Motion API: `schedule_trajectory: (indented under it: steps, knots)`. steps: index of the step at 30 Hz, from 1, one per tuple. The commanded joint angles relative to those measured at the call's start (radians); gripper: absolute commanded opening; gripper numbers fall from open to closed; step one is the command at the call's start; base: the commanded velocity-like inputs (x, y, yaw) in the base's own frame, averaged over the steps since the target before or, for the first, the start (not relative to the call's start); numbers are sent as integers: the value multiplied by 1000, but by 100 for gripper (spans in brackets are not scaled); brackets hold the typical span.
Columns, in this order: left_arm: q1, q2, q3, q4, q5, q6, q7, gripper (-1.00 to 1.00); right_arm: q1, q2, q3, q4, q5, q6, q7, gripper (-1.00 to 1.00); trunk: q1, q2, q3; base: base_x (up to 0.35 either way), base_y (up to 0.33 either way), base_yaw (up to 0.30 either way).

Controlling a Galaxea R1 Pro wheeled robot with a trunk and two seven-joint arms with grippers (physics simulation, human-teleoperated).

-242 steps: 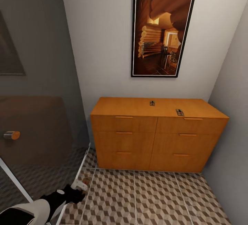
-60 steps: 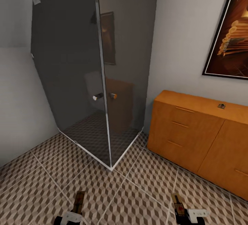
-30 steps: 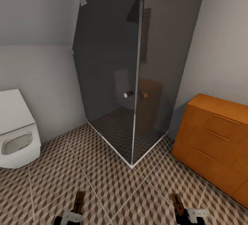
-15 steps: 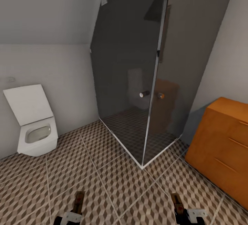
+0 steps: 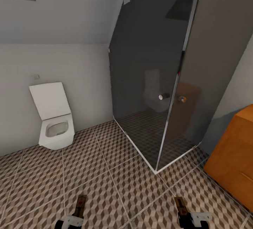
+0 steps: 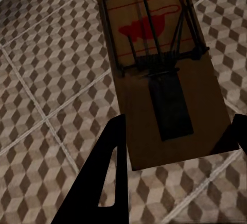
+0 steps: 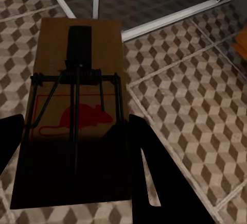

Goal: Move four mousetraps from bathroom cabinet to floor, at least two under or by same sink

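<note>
I am carrying one trap in each hand while the base is in transit across the bathroom floor (image 5: 105, 172). The left hand (image 6: 172, 141) is closed on a mousetrap (image 6: 159, 64), fingers pinching the plain end of the board so the wire spring and red mouse mark are pointing away from the wrist; in the head view that trap (image 5: 81, 202) is sticking forward over the tiles, level and clear of them. The right hand (image 7: 72, 147) is clamped on the second mousetrap (image 7: 77, 110), gripped across the printed end with the black bait plate facing outward; the head view is showing it (image 5: 180, 203) projecting forward likewise. I judge both are being held flat and low so that each can be set straight onto the tiles without tipping. A corner of the cabinet (image 5: 233, 151) is sitting at the right edge of the floor, beside the dark glass shower enclosure (image 5: 165, 74). A white toilet (image 5: 55, 120) is standing against the far wall, lid up. I am not seeing the sink from here, so the drop point is not yet fixed; my judgement is that the base needs further turning before release.
</note>
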Motion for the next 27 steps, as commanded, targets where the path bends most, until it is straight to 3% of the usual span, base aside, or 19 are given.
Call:
schedule_trajectory:
  steps: [1,27]
  knots:
    - [-2,-1,-8,4,1,-5,8,-100,0,-1,3,0,-5,-3,-3,-100,0,-1,-1,0,0,261]
    - [-2,-1,-8,4,1,-5,8,-100,0,-1,3,0,-5,-5,-3,-100,0,-1,-8,0,0,261]
